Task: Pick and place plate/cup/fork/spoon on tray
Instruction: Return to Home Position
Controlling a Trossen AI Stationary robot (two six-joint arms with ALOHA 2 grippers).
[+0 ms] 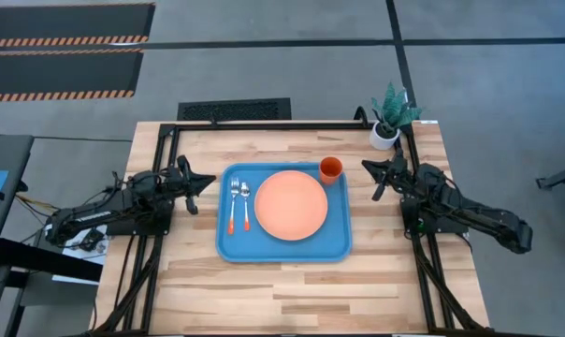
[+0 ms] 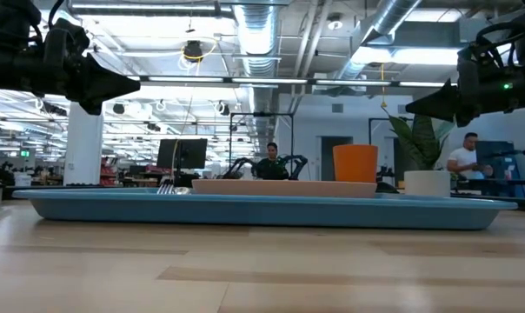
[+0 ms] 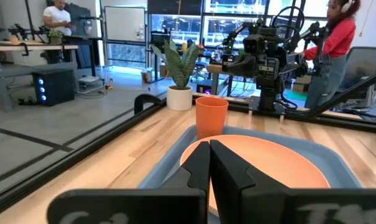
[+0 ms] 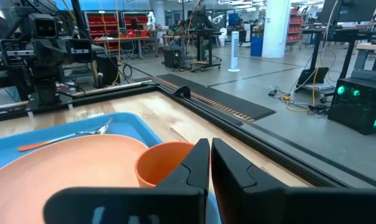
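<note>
The blue tray (image 1: pixel 228 245) lies in the middle of the table. On it rest the salmon-orange plate (image 1: pixel 291 204), the orange cup (image 1: pixel 330 169) upright at the far right corner, and the fork (image 1: pixel 233 205) and spoon (image 1: pixel 245 203) side by side left of the plate. My left gripper (image 1: pixel 210 181) is shut and empty, raised left of the tray. My right gripper (image 1: pixel 366 166) is shut and empty, raised right of the cup. The cup also shows in the left wrist view (image 3: pixel 211 116) and the right wrist view (image 4: pixel 163 162).
A white pot with a green plant (image 1: pixel 388 119) stands at the table's far right corner. Black frame rails (image 1: pixel 264 124) run along the far and side edges. People show in the room beyond the table. Bare wood lies in front of the tray.
</note>
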